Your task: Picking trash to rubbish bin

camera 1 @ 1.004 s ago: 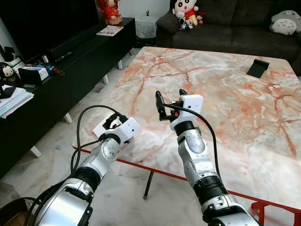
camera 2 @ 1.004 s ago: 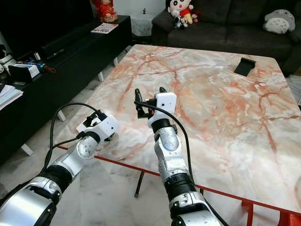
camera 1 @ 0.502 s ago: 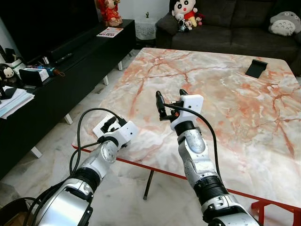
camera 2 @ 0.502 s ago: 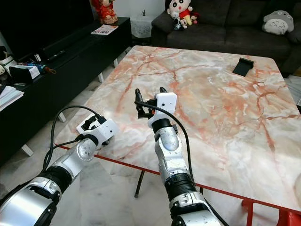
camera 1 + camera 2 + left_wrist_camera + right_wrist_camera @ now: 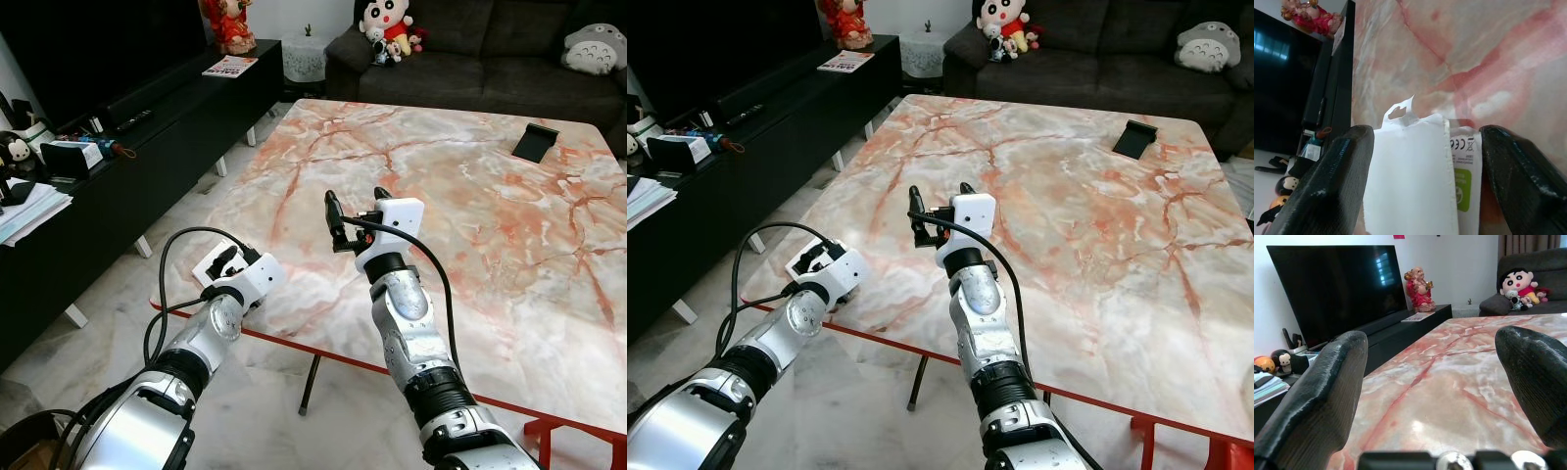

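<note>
A flat white paper package with a green label lies on the near-left corner of the marble table. My left gripper is down at that corner, open, and in the left wrist view its two black fingers straddle the package. The left finger sits right against the package's edge. My right gripper is held up above the table's middle front, open, with nothing between its fingers.
A black wedge-shaped object rests at the table's far right. A low black TV console with a large screen runs along the left. A dark sofa with plush toys stands behind the table. The red table frame edges the front.
My left gripper has slid a little down and to the left, settling over the white package at the table corner. The right arm has held still.
</note>
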You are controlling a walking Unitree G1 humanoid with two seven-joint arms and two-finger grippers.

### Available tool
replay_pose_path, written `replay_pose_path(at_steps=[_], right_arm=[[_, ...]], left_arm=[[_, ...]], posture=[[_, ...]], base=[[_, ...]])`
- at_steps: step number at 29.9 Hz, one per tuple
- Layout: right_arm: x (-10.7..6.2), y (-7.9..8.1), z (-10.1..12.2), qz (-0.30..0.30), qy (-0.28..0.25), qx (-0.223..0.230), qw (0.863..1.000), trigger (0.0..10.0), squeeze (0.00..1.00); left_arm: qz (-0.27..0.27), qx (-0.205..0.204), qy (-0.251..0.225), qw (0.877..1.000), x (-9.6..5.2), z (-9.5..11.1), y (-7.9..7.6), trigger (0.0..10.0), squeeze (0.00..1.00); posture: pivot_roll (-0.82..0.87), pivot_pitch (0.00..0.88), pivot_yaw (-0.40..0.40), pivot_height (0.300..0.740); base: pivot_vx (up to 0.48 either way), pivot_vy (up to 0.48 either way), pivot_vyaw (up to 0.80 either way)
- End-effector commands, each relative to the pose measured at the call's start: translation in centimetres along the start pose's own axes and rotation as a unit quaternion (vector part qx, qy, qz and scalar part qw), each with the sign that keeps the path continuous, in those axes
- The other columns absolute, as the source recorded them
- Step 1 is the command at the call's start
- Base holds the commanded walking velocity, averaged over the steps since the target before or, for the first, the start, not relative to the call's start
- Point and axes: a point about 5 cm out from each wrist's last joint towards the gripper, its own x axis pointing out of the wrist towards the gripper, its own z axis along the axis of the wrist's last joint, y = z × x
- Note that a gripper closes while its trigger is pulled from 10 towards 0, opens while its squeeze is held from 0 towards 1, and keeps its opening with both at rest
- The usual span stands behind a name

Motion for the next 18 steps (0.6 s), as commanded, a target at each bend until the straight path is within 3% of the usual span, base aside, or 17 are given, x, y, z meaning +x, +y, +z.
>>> replay_pose_path(at_steps=[1, 18], right_arm=[[0.05, 0.08, 0.40, 0.003, -0.007, -0.001, 1.000, 10.0, 0.00], [-0.04, -0.01, 0.37, 0.003, -0.004, -0.004, 1.000, 10.0, 0.00]], left_arm=[[0.000, 0.003, 0.005, 1.000, 0.09, -0.05, 0.12, 0.0, 0.00], [-0.001, 0.001, 0.005, 1.000, 0.10, 0.03, 0.03, 0.0, 0.00]], posture=[[-0.09, 0.009, 0.008, 0.740], [-0.09, 0.011, 0.004, 0.740]], base=[[0.000, 0.000, 0.00], [0.000, 0.000, 0.00]])
